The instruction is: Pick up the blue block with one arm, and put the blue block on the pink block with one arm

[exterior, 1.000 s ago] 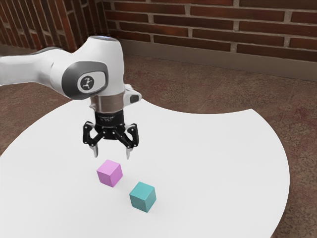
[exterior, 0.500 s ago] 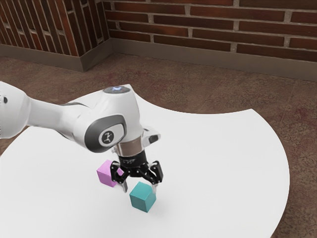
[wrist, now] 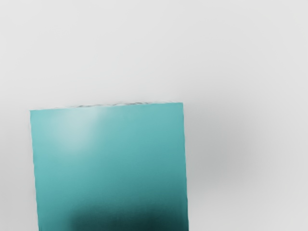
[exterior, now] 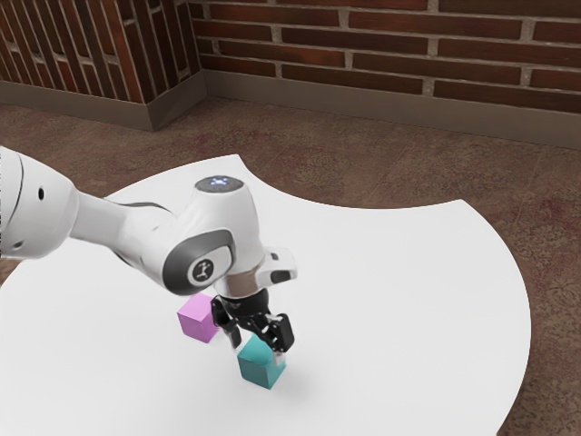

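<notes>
Two blocks on your white table (exterior: 408, 291). Blue block (exterior: 261, 363): resting on the table between your gripper's (exterior: 257, 343) fingers, which stand apart, one either side of its top. Pink block (exterior: 192, 318): just beside the fingers, partly hidden by them.

White round table (exterior: 408, 282) bearing a pink block (exterior: 193, 320) and, near it, a blue block (exterior: 258, 366)
</notes>
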`<state>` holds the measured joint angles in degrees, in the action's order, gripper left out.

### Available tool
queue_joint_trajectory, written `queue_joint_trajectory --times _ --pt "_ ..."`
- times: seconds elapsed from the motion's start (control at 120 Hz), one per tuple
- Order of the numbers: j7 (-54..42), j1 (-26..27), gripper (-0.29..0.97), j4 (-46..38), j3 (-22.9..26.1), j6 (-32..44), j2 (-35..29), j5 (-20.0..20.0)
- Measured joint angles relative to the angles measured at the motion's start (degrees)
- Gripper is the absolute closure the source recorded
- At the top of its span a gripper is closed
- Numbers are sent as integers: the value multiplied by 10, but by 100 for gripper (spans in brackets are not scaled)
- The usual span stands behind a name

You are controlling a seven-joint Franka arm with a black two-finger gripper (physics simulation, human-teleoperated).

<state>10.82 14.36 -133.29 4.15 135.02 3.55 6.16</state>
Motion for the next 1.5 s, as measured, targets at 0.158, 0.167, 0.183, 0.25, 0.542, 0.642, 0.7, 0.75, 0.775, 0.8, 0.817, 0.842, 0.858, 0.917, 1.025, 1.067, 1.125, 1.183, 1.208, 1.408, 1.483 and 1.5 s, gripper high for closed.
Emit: queue_joint_trajectory --times 0.158,0.167,0.183,0.25,0.542,0.642,0.7,0.75,0.775,0.8,0.817,0.842,0.858,0.917,1.025,1.067,1.125,1.183,1.208,1.408,1.483,1.5 --pt "-45 -17 0 3 0 14 17 1" --pt "-47 -15 0 3 0 14 17 0" --pt "-51 -13 0 3 1 16 18 0" --pt "-65 -6 0 3 1 21 18 0" --pt "-66 -12 0 12 1 30 36 46" --pt "-59 -13 0 18 1 31 47 51" --pt "-56 -13 0 18 1 32 50 52" --pt "-53 -14 0 18 1 32 54 53" --pt "-52 -14 0 18 1 32 56 53" --pt "-51 -14 0 18 1 32 58 54" --pt "-50 -14 0 17 1 32 59 54" --pt "-49 -14 0 17 1 32 60 54" --pt "-48 -14 0 17 1 33 60 54" --pt "-46 -14 0 17 0 33 64 54" --pt "-42 -14 0 17 0 33 73 52" --pt "-41 -14 1 17 0 33 74 51" --pt "-40 -14 7 17 0 33 73 51" --pt "-38 -14 17 17 0 33 71 49" --pt "-38 -14 20 17 0 33 71 48" --pt "-30 -17 36 14 -1 30 43 39" --pt "-26 -45 39 11 -2 16 4 22" --pt "-25 -55 39 11 -2 13 -1 18"
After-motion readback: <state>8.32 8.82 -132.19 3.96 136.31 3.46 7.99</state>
